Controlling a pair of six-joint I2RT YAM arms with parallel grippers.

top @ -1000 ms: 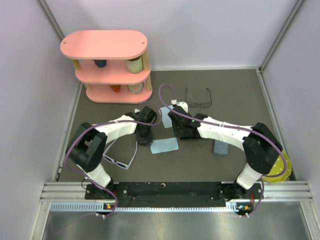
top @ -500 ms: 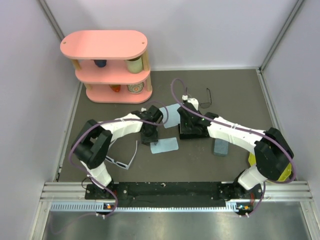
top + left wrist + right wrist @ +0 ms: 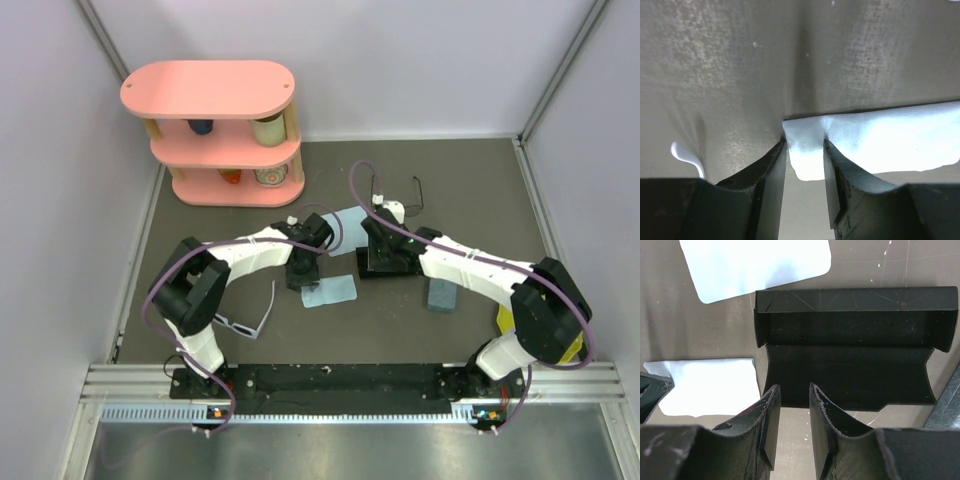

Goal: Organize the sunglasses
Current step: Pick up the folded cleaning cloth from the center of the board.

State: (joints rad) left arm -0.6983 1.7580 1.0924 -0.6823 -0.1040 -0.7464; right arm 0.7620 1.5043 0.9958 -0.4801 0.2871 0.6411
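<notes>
The white-framed sunglasses (image 3: 245, 318) lie at the near left; one white temple tip (image 3: 687, 155) shows in the left wrist view. The thin wire sunglasses (image 3: 416, 192) lie at the far middle, partly hidden by my right arm. My left gripper (image 3: 303, 270) (image 3: 804, 142) is open and low on the mat, with a corner of a light blue cloth (image 3: 330, 291) (image 3: 880, 135) between its fingers. My right gripper (image 3: 383, 262) (image 3: 794, 387) is open and empty, at the near edge of the open black case (image 3: 400, 270) (image 3: 855, 340).
A second light blue cloth (image 3: 345, 218) (image 3: 755, 265) lies beyond the black case. A grey-blue case (image 3: 440, 295) sits to its right. A pink shelf (image 3: 225, 130) with cups stands at the far left. A yellow object (image 3: 560, 335) lies at the right edge.
My right arm has shifted a little to the right, over the black case, and now covers part of the wire sunglasses. My left gripper has shifted right onto the cloth's corner.
</notes>
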